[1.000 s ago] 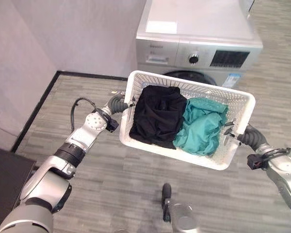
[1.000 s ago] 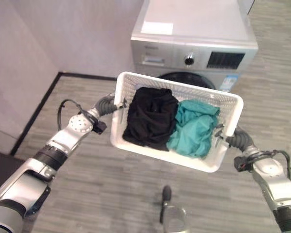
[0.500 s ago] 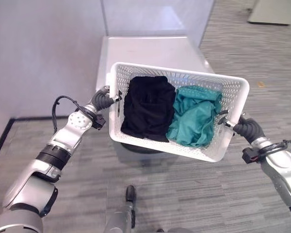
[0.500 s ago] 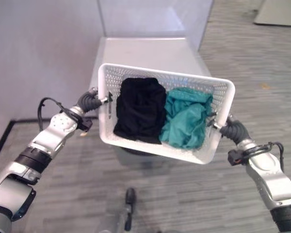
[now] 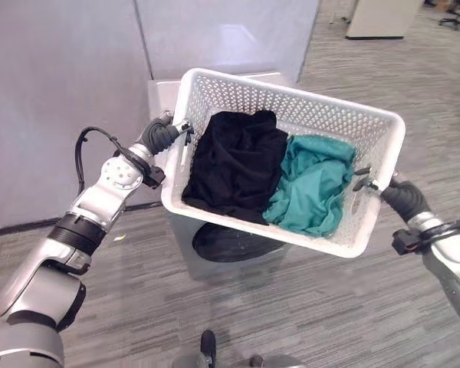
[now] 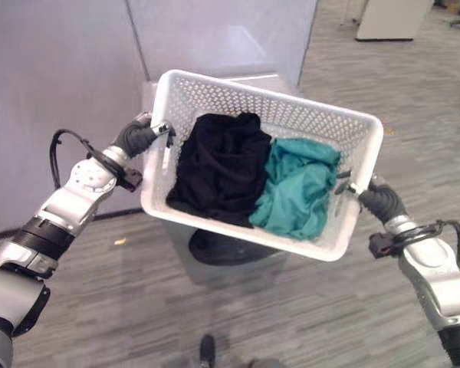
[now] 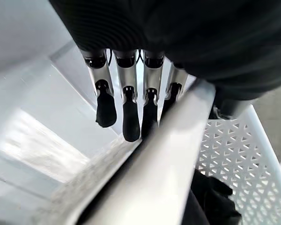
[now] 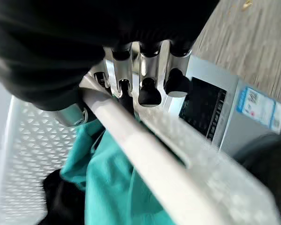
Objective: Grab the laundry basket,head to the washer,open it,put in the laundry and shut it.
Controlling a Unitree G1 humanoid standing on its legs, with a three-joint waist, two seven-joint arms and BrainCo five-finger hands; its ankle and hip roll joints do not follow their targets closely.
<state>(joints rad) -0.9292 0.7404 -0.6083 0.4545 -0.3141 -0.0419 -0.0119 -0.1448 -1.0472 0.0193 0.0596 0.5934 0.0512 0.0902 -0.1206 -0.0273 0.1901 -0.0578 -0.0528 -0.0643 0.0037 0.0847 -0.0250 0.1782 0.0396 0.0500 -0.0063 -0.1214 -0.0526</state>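
Grey plank floor (image 5: 307, 307), washer (image 6: 238, 249) right below, door unopened. White laundry basket (image 5: 307, 115) with black and teal laundry (image 5: 238, 165) carried, left hand (image 5: 162, 136) and right hand (image 5: 395, 195) clamped on rims. Opening, loading, shutting remain.

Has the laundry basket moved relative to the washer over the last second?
Yes. The laundry basket, held by both hands, now hangs over the washer, covering its top; earlier it sat short of the washer's front.

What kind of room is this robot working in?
Probably a laundry corner in an office or lab rather than a home. A silver front-loading washing machine stands against a plain grey wall, wood-look flooring runs throughout, and a white laundry basket holds clothes.
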